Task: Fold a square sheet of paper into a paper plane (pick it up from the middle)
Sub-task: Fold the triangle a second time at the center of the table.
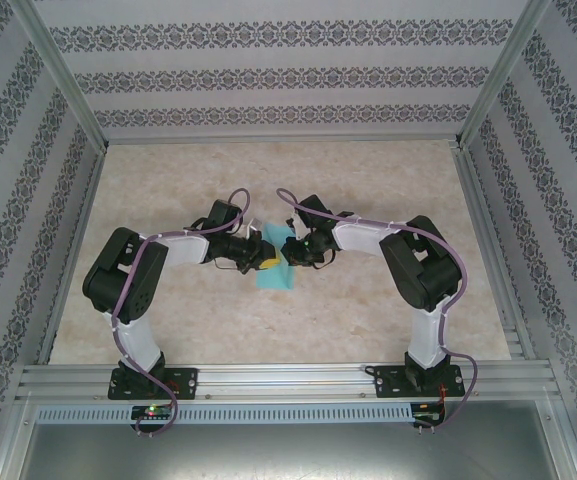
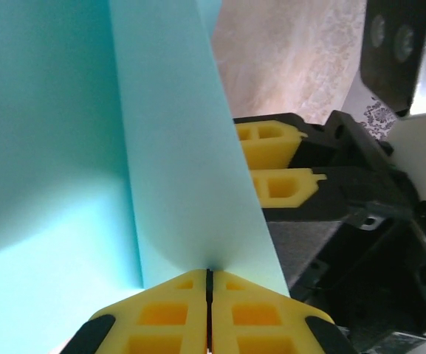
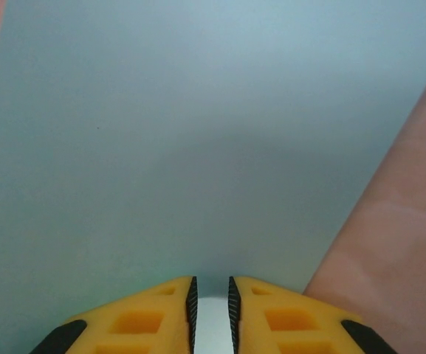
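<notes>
Well, the square sheet of paper (image 1: 271,276) is held up mid-table (image 1: 388,180), trailing toward 6 o'clock. The left gripper (image 2: 208,284), reaching in from 9 o'clock, is clenched on an upright flap, likely to steady it. The right gripper (image 3: 210,291), from 3 o'clock, straddles the sheet with a slim gap, seemingly readying a second pinch.

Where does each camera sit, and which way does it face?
Top external: above, behind the arms, facing down at the table; both arms, left hand, right hand.
Left wrist: on the left arm, facing along its shut fingers at turquoise paper and the right hand.
Right wrist: on the right arm, facing past its fingers at the paper.
Shared: all see the paper.
</notes>
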You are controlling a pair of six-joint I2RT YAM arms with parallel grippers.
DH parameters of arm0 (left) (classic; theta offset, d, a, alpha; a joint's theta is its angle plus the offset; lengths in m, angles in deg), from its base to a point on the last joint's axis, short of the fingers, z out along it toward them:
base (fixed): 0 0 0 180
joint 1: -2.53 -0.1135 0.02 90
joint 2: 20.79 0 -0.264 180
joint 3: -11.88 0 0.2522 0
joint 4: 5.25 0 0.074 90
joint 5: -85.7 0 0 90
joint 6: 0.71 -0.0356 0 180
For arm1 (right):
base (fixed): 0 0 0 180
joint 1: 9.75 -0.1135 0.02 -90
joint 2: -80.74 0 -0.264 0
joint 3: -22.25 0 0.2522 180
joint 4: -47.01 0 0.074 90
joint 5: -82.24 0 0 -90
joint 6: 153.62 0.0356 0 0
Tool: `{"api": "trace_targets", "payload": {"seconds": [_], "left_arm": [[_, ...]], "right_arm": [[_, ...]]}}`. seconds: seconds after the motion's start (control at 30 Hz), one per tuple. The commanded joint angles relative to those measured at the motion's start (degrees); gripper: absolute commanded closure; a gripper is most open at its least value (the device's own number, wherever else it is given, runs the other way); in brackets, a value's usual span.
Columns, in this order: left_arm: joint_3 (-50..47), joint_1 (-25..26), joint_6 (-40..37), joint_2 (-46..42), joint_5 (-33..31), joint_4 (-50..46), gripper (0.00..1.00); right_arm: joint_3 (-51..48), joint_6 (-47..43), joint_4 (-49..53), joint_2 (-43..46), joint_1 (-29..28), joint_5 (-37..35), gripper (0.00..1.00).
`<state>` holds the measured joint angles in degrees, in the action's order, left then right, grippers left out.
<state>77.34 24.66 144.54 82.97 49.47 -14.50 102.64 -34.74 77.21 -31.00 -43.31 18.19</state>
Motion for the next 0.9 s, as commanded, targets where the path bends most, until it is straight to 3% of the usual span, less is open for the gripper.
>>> {"api": "trace_targets", "payload": {"seconds": [0.0, 0.5, 0.7, 0.87], "left_arm": [[-0.46, 0.57, 1.55, 0.21, 1.17, 3.36, 0.90], [0.69, 0.53, 0.47, 3.34, -2.62, -0.81, 0.92], [0.81, 0.38, 0.39, 3.66, -3.05, -1.29, 0.93], [0.88, 0.40, 0.39, 3.64, -3.14, -1.37, 0.93]], "right_arm": [[-0.05, 1.42, 1.98, -2.33, 0.03, 0.57, 0.82], [-3.45, 7.43, -3.22, 5.09, 3.32, 5.60, 0.83], [-8.58, 8.18, -5.43, 11.99, 5.20, 3.32, 0.70], [-12.69, 6.25, -10.20, 13.91, 5.32, 8.81, 0.57]]}}
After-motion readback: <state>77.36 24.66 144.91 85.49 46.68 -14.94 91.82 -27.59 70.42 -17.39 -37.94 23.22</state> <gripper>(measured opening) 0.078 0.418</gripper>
